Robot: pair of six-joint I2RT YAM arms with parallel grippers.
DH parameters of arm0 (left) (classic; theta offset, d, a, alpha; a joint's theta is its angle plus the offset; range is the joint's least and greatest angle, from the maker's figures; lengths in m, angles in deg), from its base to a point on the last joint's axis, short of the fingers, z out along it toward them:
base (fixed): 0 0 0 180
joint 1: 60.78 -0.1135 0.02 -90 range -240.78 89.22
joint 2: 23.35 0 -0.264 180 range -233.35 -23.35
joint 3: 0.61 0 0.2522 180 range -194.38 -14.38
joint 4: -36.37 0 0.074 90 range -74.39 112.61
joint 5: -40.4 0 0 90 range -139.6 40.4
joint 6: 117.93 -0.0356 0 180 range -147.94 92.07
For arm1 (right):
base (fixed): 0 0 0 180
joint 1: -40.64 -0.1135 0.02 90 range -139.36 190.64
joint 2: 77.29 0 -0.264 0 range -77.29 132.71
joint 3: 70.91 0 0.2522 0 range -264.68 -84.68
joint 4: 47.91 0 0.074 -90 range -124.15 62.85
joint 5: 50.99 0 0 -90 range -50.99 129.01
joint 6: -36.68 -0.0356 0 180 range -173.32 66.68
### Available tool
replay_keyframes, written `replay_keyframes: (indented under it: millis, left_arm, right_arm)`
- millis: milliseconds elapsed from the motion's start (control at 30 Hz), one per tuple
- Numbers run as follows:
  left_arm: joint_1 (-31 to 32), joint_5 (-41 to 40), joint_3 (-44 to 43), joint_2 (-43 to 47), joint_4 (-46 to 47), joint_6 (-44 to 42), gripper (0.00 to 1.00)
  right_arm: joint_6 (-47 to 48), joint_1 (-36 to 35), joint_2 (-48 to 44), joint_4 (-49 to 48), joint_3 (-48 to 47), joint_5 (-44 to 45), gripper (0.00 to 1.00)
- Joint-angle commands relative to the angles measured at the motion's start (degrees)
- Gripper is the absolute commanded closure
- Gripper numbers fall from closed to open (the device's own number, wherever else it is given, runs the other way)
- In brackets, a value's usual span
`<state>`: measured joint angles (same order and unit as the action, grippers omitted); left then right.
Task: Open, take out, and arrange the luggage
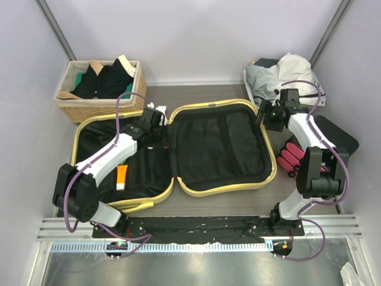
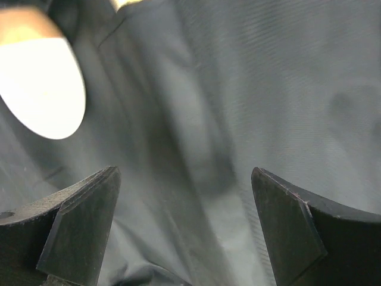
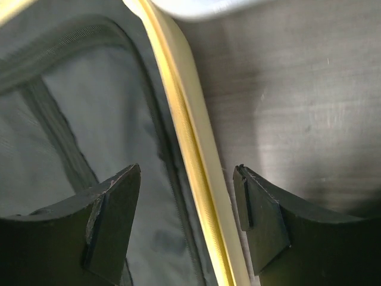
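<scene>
"Top external view first: how does the left gripper [image 1: 156, 134] stand?"

"Its jaws stand wide apart and hold nothing; it hangs over the middle of the luggage [image 1: 220, 152], about where the two halves hinge; the left wrist view shows only black lining between the fingers [image 2: 80, 232], with a blurred white oval [image 2: 38, 89] at the upper left; whether the tips touch the cloth I cannot tell."

"And the right gripper [image 1: 262, 116]?"

"Parted too, though less widely; nothing is gripped; it sits at the far right corner of the luggage; in the right wrist view the yellow rim runs up between its two fingers, one over the black lining, the other over the wooden table [image 3: 297, 89]; a gap shows on each side of the rim, so the jaws straddle it without clamping it."

"How does the luggage lie?"

"Flat on the table and opened out, both halves with the lining upward, yellow edge all round; the right half shows bare lining; an orange tube [image 1: 121, 177] lies in the left half, beside the left arm."

"What stands around it?"

"A wicker basket [image 1: 74, 107] of dark clothes beyond the left half, just beside it; a heap of pale cloth [image 1: 280, 74] beyond the far right corner; a black box with red cylinders [image 1: 290, 156] to the right of the luggage, near the right arm."
</scene>
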<state>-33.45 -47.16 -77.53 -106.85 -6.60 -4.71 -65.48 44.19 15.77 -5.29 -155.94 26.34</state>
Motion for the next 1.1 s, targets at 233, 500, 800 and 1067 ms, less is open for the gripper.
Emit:
replay_keyframes:
  millis: [233, 500, 800, 1067]
  left_arm:
    - [0.3, -1.4, 6.5, -1.9, 5.5, 4.4, 0.23]
    - [-3.9, -7.4, 14.6, 7.9, 5.1, 8.3, 0.36]
    - [-10.3, -10.8, 20.3, 15.5, 3.0, 9.6, 0.36]
    - [-11.2, -16.8, 17.5, 18.0, -3.0, 8.2, 0.37]
  right_arm:
    - [-1.4, -5.9, -0.4, -5.5, 4.8, -1.2, 0.33]
    - [-2.4, -14.4, -5.1, -5.3, 10.5, -1.0, 0.39]
    - [-9.1, -22.9, -12.5, -10.1, 19.3, -3.2, 0.42]
    - [-20.8, -27.7, -21.5, -18.4, 26.3, -2.5, 0.43]
